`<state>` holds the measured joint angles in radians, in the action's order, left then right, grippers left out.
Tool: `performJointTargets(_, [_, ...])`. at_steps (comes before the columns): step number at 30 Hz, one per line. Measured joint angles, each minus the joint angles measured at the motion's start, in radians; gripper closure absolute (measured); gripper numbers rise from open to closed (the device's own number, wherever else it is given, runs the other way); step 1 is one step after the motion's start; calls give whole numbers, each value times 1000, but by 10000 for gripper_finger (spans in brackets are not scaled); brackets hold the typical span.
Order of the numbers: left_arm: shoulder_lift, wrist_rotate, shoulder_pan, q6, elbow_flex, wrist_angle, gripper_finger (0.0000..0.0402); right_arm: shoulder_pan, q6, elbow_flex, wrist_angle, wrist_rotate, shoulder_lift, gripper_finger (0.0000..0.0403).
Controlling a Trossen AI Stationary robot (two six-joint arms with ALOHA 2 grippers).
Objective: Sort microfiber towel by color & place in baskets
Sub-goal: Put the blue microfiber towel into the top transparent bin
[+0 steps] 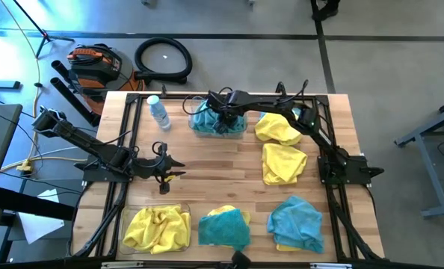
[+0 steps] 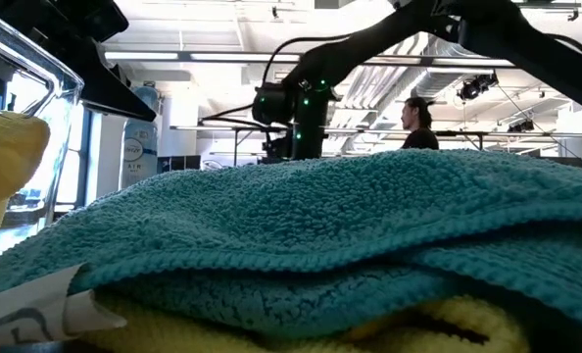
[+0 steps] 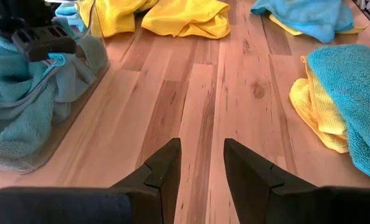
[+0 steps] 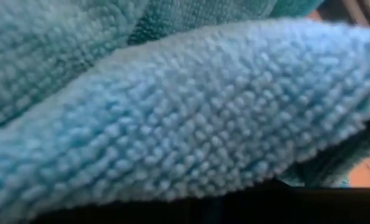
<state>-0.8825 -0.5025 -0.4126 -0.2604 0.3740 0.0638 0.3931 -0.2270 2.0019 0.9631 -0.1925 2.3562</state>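
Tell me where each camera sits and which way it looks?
High: above, looking down; table, both arms.
Low: table height, behind a teal towel; both arms show.
Left wrist: on left arm, over bare wood; left gripper open.
Right wrist: pressed into teal cloth.
Shared: high and left wrist show the teal-filled basket.

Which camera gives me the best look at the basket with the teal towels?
The left wrist view: the teal basket shows its clear wall and towels inside. The high view shows it whole but under the right gripper. The right wrist view shows only teal cloth; the low view hides it.
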Motion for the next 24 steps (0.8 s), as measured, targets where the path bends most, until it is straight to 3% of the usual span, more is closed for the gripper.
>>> performJointTargets(11, [0,3,0,-17,0,0,291,-1,-33,13,45,12,-42,300])
performJointTargets(24, [0,3,0,-17,0,0,291,-82,-112,25,139,-22,-248,293])
